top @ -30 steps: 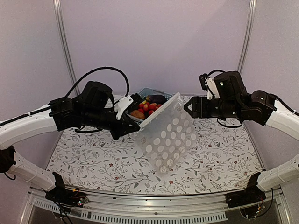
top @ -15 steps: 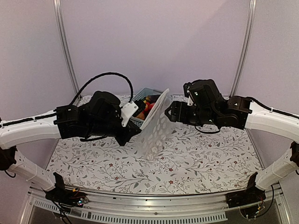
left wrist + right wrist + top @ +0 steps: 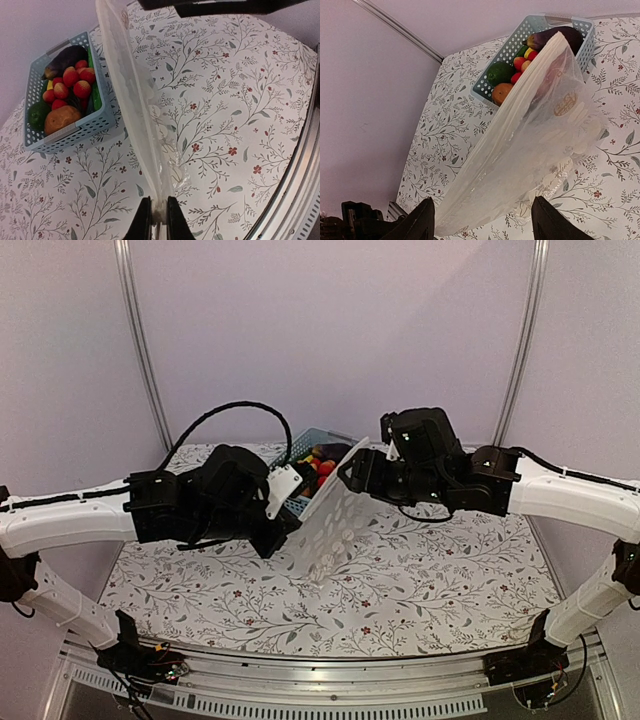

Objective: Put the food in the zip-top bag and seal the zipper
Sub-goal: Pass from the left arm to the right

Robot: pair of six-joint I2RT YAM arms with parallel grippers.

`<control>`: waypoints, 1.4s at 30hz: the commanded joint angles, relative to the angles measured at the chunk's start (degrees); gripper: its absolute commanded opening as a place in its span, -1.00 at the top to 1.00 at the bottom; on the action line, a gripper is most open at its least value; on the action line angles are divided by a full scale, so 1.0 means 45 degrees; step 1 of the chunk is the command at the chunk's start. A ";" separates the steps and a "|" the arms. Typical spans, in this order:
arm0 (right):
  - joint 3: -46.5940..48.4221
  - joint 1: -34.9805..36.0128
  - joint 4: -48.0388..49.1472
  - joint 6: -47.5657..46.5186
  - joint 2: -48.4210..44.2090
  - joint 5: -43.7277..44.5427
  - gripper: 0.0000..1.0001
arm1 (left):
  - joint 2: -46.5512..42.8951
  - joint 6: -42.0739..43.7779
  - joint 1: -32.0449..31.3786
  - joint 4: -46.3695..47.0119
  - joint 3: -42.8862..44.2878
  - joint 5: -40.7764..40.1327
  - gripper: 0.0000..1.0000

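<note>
1. Clear plastic with white dots, the zip-top bag (image 3: 131, 95) looks light, floppy and slippery. It will probably sag from whichever corner carries it and is unlikely to keep its mouth open unaided.
2. The left gripper (image 3: 159, 220) has its fingers pinched shut on one corner of the bag. From there the film runs away from them as a thin sheet, seen almost edge-on above the flowered table (image 3: 240, 115).
3. The right gripper (image 3: 482, 227) has its fingers spread wide and is clamping nothing. The bag stretches out ahead of them, in line with the gap.
4. The food (image 3: 70, 82) all lies in the blue basket (image 3: 75, 137), none of it in the bag. The basket sits beyond the bag's far end from the right fingers, and to the left of the film from the left fingers.
5. The thicker seal strip along the mouth is likely the firmest place to pinch, since the bare film would slip. These views do not show which edge carries the strip.
6. A second ago the bag hung broad-face to the overhead camera, and the right gripper stood close beside it. Now the bag is turned narrow and the right gripper has moved in to its upper edge, while the left grip is unchanged.
</note>
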 commanded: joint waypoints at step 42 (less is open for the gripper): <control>0.0686 0.0101 0.0937 0.0537 0.1882 0.0402 1.00 | 0.0167 0.0092 -0.0341 -0.0137 0.0118 0.0385 1.00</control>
